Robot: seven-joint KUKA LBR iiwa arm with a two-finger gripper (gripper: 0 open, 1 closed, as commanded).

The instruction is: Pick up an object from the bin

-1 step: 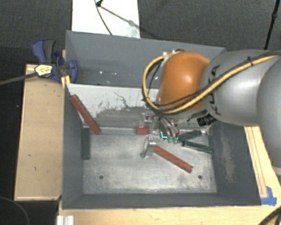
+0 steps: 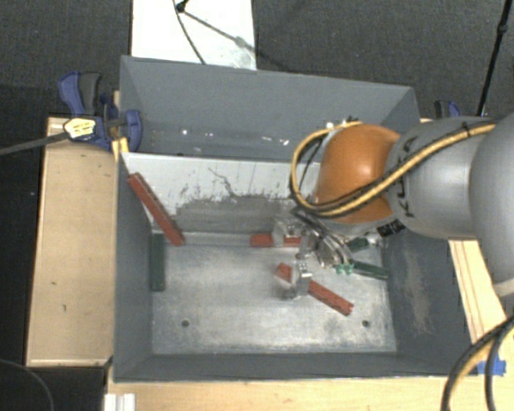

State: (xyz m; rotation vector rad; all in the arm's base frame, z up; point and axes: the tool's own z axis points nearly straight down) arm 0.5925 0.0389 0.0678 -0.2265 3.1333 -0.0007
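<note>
I am working on the grasp step. My hand (image 2: 297, 284) is sitting low over the middle-right of the bin (image 2: 234, 324) floor, at the left end of a flat red bar (image 2: 331, 297), with a small green piece (image 2: 363, 269) just beyond it. I cannot tell whether the hand is apart or together. I am judging that the next move calls for closing squarely across the bar, then lifting it clear.

Green thing (image 2: 364, 269) half hidden under the gripper
</note>
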